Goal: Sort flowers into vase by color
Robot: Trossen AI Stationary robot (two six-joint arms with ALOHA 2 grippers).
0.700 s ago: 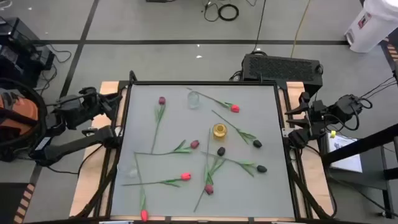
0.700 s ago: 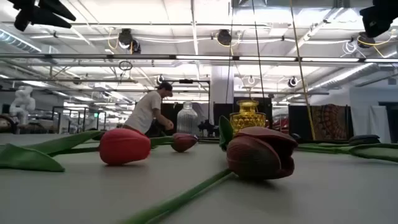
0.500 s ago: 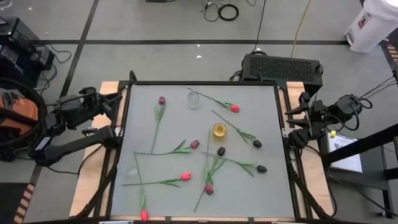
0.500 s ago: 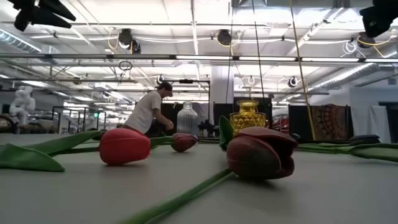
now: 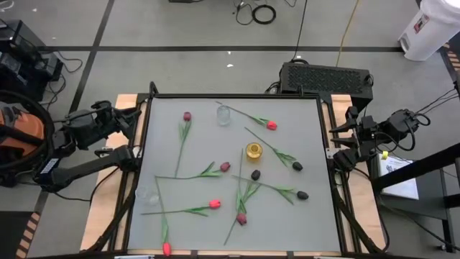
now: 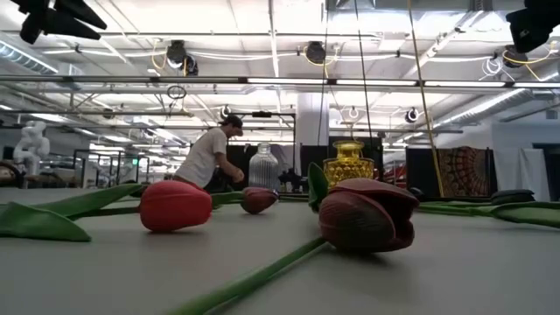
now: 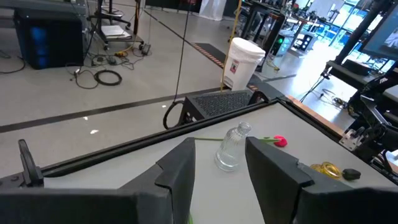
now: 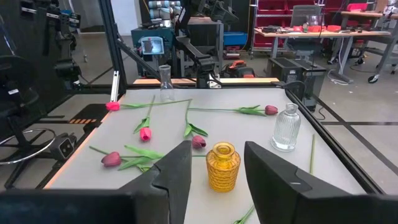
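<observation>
Several tulips lie flat and scattered on the grey table (image 5: 302, 108). Their heads are red-pink (image 5: 272, 125), maroon (image 5: 225, 166) and black (image 5: 302, 194). An amber vase (image 5: 253, 151) stands near the middle, a clear ribbed vase (image 5: 223, 115) at the far side, and another clear glass (image 5: 149, 195) near the left edge. My left gripper (image 5: 131, 121) hangs open beyond the table's left edge. My right gripper (image 5: 336, 146) hangs open beyond the right edge. Neither has anything between its fingers.
A raised black frame (image 5: 237, 96) borders the table. A black box (image 5: 327, 78) sits behind the far right corner. In the low view a red tulip (image 6: 175, 206) and a maroon one (image 6: 367, 214) lie close to the near edge; a person (image 6: 206, 157) stands in the room behind.
</observation>
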